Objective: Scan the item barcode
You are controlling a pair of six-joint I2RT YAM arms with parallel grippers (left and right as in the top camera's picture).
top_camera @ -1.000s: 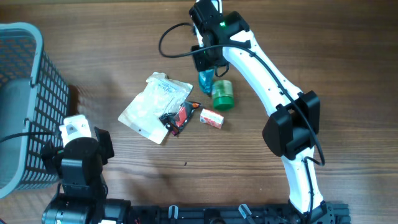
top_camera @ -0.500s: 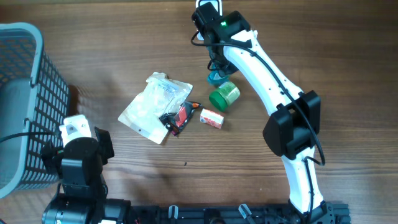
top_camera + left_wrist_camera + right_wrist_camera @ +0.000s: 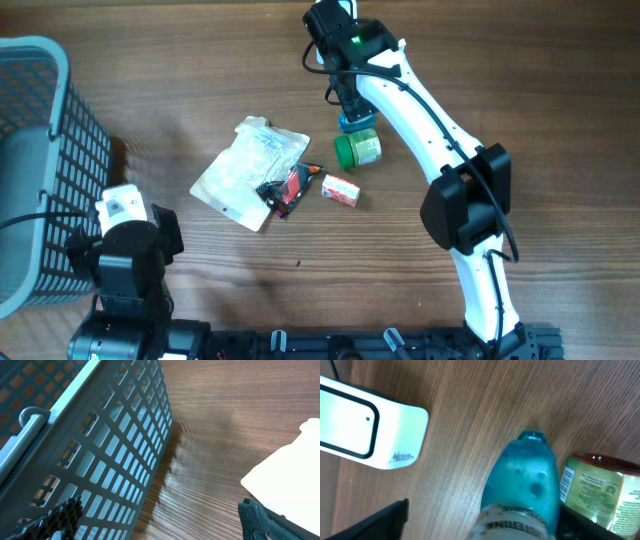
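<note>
Both end effectors gape: the right end effector [image 3: 482, 522] straddles, unclamped, the blue Listerine bottle [image 3: 525, 485] lying near the bench's [image 3: 520, 80] far edge beside the white scanner [image 3: 365, 430], likely for barcode reading; the left end effector [image 3: 157, 520] hangs empty.

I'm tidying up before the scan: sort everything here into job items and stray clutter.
Job: translucent blue plastic bottle; white plastic scanner with black-outlined window.
Lying about: green labelled jar; white plastic pouch; red-and-black packet; small red-and-white box; grey mesh basket.

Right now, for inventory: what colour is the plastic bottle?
The plastic bottle is translucent blue; clearest in right wrist view.
</note>
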